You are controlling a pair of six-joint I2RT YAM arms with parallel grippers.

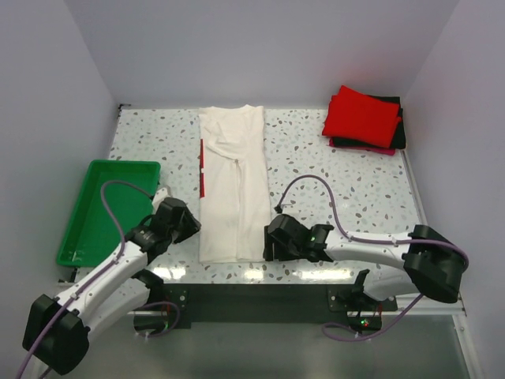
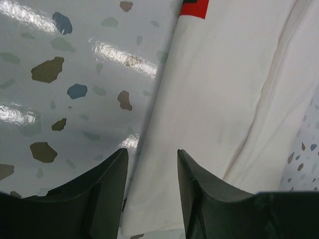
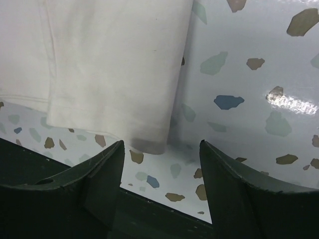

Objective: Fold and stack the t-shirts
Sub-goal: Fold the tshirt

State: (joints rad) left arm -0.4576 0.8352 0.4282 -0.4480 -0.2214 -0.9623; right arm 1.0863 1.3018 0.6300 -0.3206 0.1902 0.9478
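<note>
Lying folded lengthwise, soft cream t-shirt [image 1: 234,189], glossy speckled table [image 1: 339,170], green tray [image 1: 99,209]

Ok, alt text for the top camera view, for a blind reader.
A long, folded cream-white t-shirt lies on the speckled table. The open left end effector and right end effector flank its near end. A green tray sits left; folded red and black shirts far right.
</note>
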